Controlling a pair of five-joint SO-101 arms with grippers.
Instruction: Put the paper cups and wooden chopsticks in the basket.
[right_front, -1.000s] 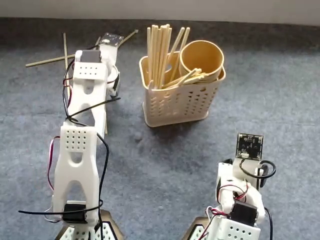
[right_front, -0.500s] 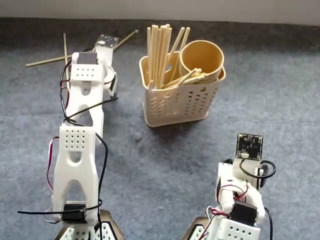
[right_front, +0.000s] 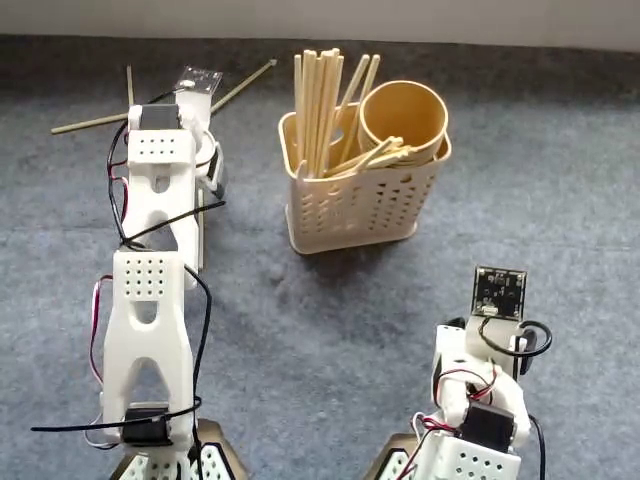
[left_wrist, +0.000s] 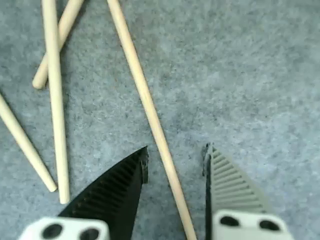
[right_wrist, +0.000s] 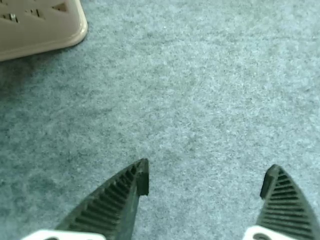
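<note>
Left wrist view — chopstick (left_wrist: 149, 106) btwn L gripper (left_wrist: 175, 149) jaws — spread.

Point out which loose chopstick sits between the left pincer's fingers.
The long diagonal chopstick, running straight through the open left pincer; the three others all lie outside it, off to one side.

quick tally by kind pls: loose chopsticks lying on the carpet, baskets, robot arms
loose chopsticks: 4
basket: 1
robot arms: 2
total: 7
</note>
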